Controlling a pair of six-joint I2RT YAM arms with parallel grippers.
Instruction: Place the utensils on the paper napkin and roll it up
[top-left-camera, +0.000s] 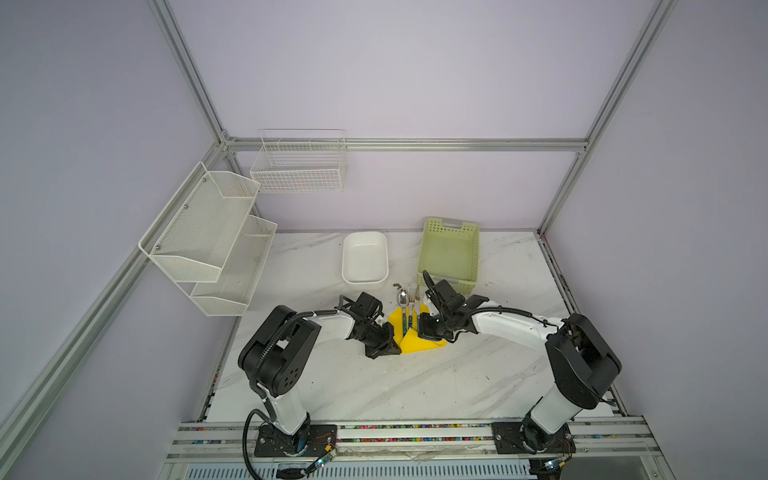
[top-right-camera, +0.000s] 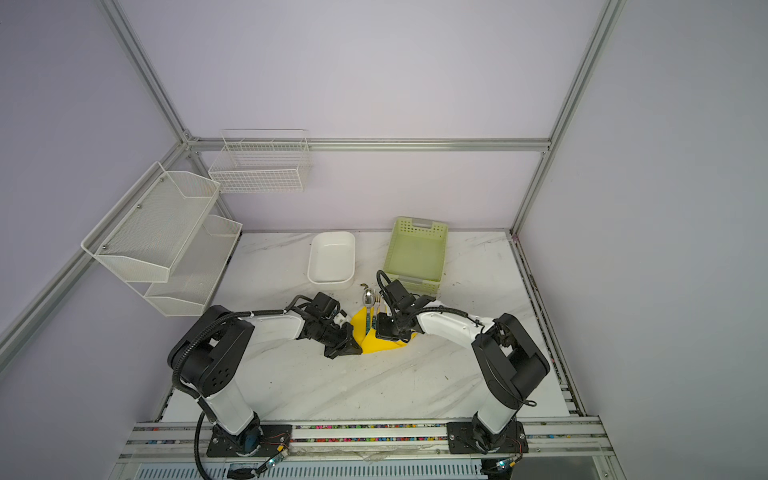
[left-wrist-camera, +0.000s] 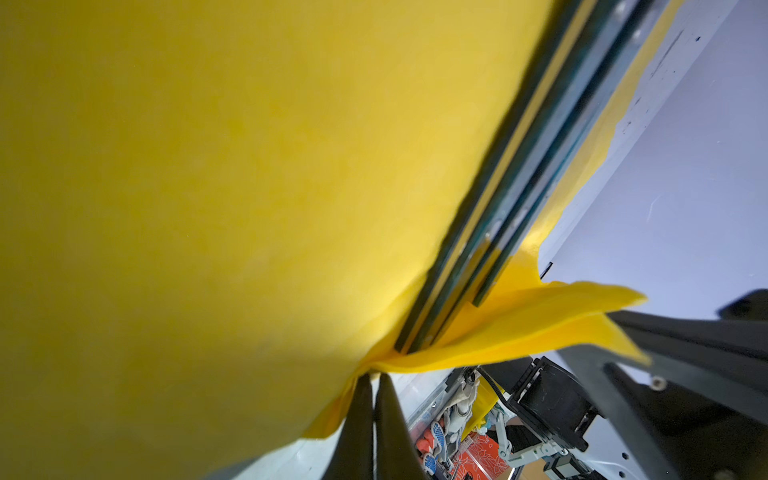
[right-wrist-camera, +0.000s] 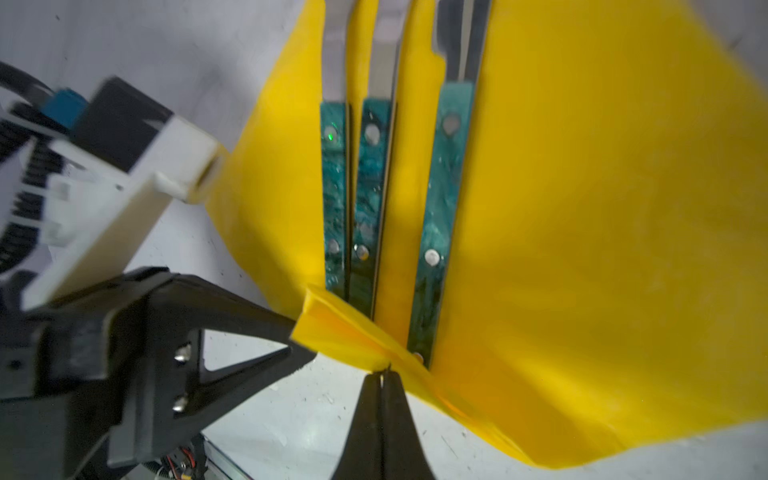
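Observation:
The yellow paper napkin (top-left-camera: 422, 344) (top-right-camera: 384, 345) lies mid-table, its near part folded up over the handle ends. The utensils (top-left-camera: 409, 305) (top-right-camera: 371, 306) rest on it side by side, silver heads pointing away. Their teal handles (right-wrist-camera: 440, 208) (left-wrist-camera: 498, 208) run along the napkin (right-wrist-camera: 582, 249) (left-wrist-camera: 208, 208). My left gripper (top-left-camera: 397, 345) (top-right-camera: 358, 347) (left-wrist-camera: 374, 375) is shut on the napkin's near edge. My right gripper (top-left-camera: 419, 332) (top-right-camera: 380, 330) (right-wrist-camera: 382, 371) is shut on the raised fold just beyond the handle ends. The left fingers (right-wrist-camera: 249, 320) pinch that same fold beside it.
A white dish (top-left-camera: 365, 259) and a pale green perforated basket (top-left-camera: 451, 253) stand just behind the napkin. White mesh shelves (top-left-camera: 208, 237) and a wire basket (top-left-camera: 299, 166) hang on the left and back walls. Both arms close in on the napkin from either side.

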